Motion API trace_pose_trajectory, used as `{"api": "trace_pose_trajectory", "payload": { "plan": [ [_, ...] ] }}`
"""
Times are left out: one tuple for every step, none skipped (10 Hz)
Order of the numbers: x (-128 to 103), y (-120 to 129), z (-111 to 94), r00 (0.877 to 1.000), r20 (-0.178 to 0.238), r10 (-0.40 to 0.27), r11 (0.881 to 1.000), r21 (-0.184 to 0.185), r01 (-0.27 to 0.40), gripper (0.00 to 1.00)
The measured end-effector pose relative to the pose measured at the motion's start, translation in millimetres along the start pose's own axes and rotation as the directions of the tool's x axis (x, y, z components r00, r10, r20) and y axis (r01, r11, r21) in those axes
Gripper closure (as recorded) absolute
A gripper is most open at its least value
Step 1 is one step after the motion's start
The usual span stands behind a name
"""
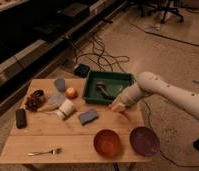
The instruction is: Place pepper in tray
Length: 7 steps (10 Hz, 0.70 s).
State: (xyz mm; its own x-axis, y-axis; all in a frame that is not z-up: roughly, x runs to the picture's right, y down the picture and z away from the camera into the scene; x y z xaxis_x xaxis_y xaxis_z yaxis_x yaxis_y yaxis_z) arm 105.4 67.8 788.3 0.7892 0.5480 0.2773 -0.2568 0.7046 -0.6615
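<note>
Camera view gives us one wooden table (23, 145) bearing one dark green tray (95, 99), two bowls, an orange bowl (107, 142) and a purple bowl (144, 140), plus one fork (43, 151), one round fruit (71, 92) and one white cup (66, 109). We see the gripper (118, 106) just before the tray's front right corner; whether it is clamped or parted we cannot tell. The pepper (125, 114), a single red-orange sliver, shows at its tip, outside the tray.
</note>
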Motion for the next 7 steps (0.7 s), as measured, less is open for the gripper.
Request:
{"api": "trace_pose_trajectory", "payload": {
  "plan": [
    [-7, -24, -14, 1.0, 0.025, 0.004, 1.0, -0.008, -0.004, 1.0],
    [-8, -49, -24, 0.999, 0.041, 0.02, 1.0, -0.014, -0.02, 1.0],
    [-8, -69, -29, 0.998, 0.05, 0.036, 0.999, -0.018, -0.035, 1.0],
    [-7, -97, -33, 0.996, 0.064, 0.059, 0.998, -0.014, -0.058, 1.0],
    [-10, -117, -35, 0.994, 0.083, 0.07, 0.998, 0.002, -0.07, 1.0],
    [-10, -129, -36, 0.992, 0.099, 0.077, 0.997, 0.019, -0.079, 1.0],
    [-12, -143, -36, 0.99, 0.12, 0.076, 0.995, 0.049, -0.082, 1.0]
  ]
}}
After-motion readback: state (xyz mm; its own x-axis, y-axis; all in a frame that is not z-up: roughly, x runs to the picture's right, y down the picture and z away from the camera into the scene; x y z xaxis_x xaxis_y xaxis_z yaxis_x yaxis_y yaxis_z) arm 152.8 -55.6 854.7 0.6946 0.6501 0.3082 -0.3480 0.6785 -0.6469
